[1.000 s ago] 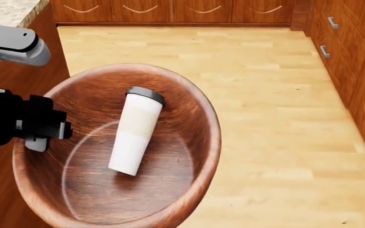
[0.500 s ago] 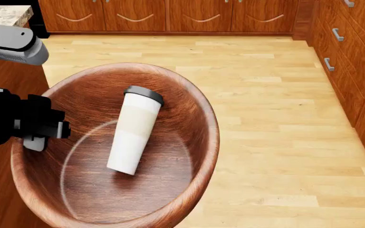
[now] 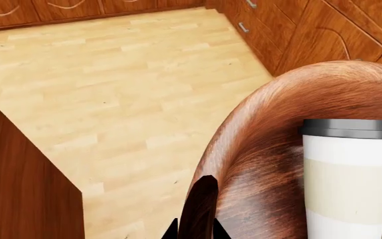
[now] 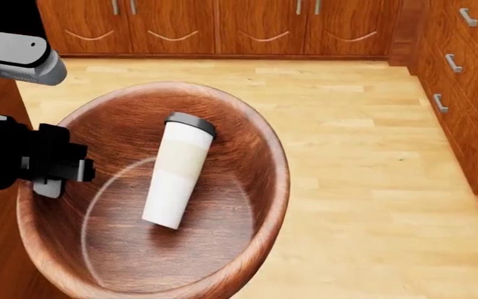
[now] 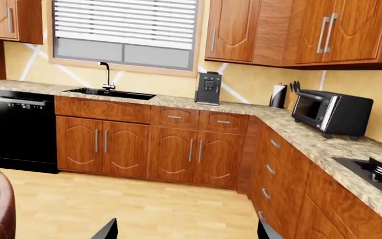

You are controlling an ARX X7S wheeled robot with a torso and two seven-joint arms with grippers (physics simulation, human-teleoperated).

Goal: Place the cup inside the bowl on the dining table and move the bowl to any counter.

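The reddish-brown wooden bowl [image 4: 222,131] is held in the air above the wood floor. My left gripper [image 4: 52,179] is shut on its left rim. In the left wrist view the rim [image 3: 201,204] runs between the two dark fingertips of that gripper [image 3: 194,233]. The white-cream cup [image 4: 177,171] with a dark grey lid lies tilted inside the bowl, lid towards the far wall; it also shows in the left wrist view [image 3: 347,179]. My right gripper [image 5: 185,233] is open and empty over the floor. The granite counter [image 5: 310,142] runs along the wall. The dining table is out of view.
Wooden base cabinets [image 4: 222,25] line the far wall and drawers [image 4: 463,68] the right side. On the counter stand a sink [image 5: 108,92], a coffee machine [image 5: 208,88], a toaster oven [image 5: 330,113] and a hob [image 5: 380,172]. A black dishwasher [image 5: 25,129] stands at the left.
The head view has swung: the far cabinets show more and the granite corner at the upper left has left the view. The bowl, the cup and my left grip are unchanged.
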